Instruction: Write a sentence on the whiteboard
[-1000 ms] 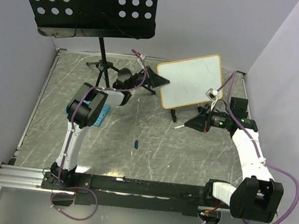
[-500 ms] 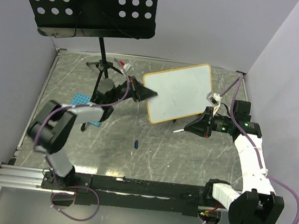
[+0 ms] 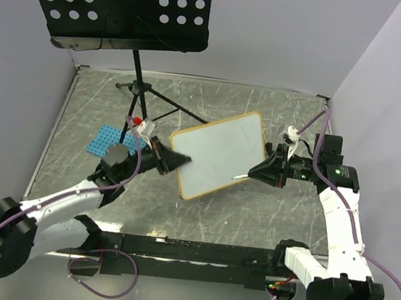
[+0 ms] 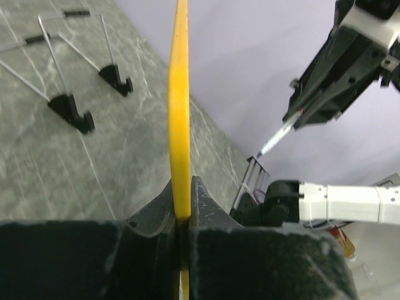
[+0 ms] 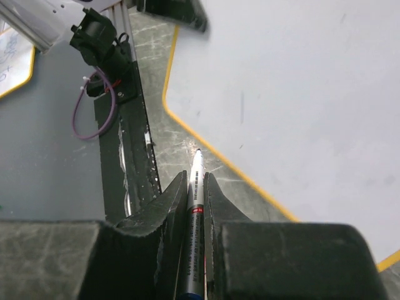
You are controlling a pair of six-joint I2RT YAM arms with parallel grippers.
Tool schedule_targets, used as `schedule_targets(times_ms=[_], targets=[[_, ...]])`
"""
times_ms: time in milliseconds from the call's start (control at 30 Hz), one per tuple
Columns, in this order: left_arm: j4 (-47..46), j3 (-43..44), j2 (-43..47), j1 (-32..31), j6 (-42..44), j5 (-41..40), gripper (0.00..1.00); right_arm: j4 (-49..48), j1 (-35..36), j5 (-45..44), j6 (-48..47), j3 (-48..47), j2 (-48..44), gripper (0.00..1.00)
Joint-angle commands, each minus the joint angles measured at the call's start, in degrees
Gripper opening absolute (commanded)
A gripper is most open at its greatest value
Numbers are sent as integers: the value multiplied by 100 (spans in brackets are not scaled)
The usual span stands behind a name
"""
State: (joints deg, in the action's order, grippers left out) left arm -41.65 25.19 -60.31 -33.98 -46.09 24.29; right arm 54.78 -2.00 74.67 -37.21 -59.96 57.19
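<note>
The left gripper (image 3: 178, 161), left of centre in the overhead view, is pinching the left edge of the whiteboard (image 3: 220, 155), which hangs tilted above the table (image 3: 74, 105) in the middle of the frame. From the left wrist, its orange-yellow frame (image 4: 181, 106) runs edge-on between the clamped fingers (image 4: 203, 197). The right gripper (image 3: 258, 172), right of centre, is pressed together on a marker (image 3: 241, 175) aimed at the board's right edge. From the right wrist, the tip sits low in the centre, just outside the frame's corner and not on the white face. That face looks bare but for one faint short stroke, so no sentence shows and the writing seems hardly begun. The step in hand is probably bringing the tip to the start of the first line. Since the board is held by one edge only, it will likely swing or flex under a push, so press lightly. Meet the face squarely, start near the gripped side, and leave room for a second line.
</note>
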Motion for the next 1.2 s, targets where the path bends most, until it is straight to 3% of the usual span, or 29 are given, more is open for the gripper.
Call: schedule_targets(times_ms=[0,167,400,800,1167], targets=[[-756,-400,538,-433,-295,-618,1,-187,339,-260,64,1,-321,0],[-661,-761,951,-996,-270,-1101,1,-679,999,-830,521,222,-577,0],[-984,-1253,1171,-1321,-410,-1453,1,-618,1351,-1077,487,196,-463,0],[-1346,-1447,881,-2077,-384,-2191,1,-1233,1492,-1166,671,661,-814,0],[-1978,-1763,644,-2324,-419,-2412,1,-1883,1492,-1104,812,1065,-929,0]])
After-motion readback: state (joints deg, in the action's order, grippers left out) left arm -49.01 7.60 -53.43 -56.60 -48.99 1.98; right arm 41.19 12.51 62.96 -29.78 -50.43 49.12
